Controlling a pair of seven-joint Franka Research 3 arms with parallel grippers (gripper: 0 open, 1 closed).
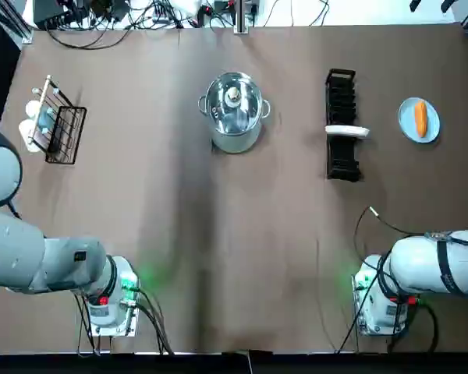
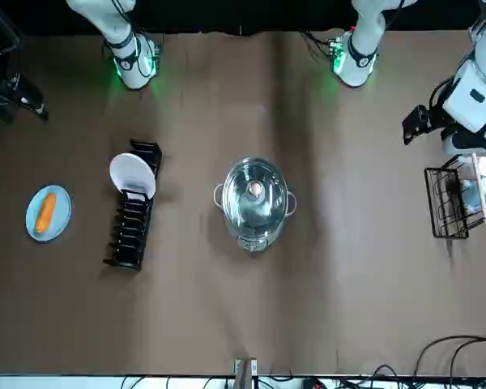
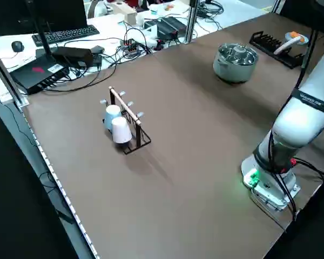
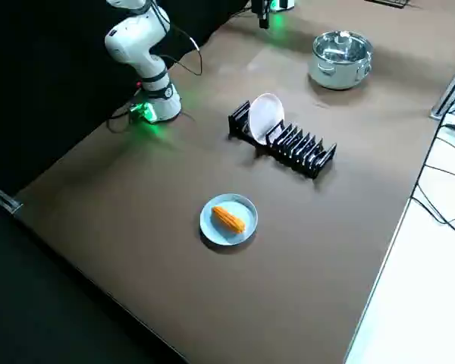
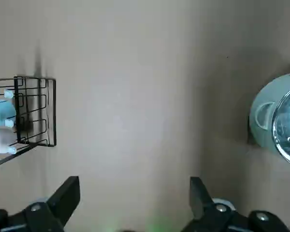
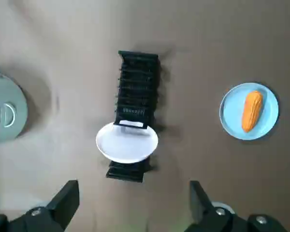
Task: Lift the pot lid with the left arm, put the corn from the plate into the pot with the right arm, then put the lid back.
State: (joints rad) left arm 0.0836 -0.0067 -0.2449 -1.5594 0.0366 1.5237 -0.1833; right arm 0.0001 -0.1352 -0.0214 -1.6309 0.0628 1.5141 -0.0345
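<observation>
The rounded, white-grey left arm (image 1: 31,257) and right arm (image 1: 413,261) have round bases (image 1: 113,304) glowing green, with black cables (image 1: 152,329) attached. Their black, angular fingers (image 5: 65,197) carry silver screws (image 5: 35,208).

A black dish rack (image 1: 342,125) stands on a brown table (image 1: 218,234), with one white plate (image 1: 346,131) upright in its slots. Far across the table from the dish rack sits a wire cup rack (image 1: 56,123) holding a white cup (image 3: 120,129) and a pale blue cup (image 3: 112,113). Farther from the dish rack than the cup rack, a keyboard (image 3: 59,35) and tangled cables (image 3: 132,46) lie on a white desk.
</observation>
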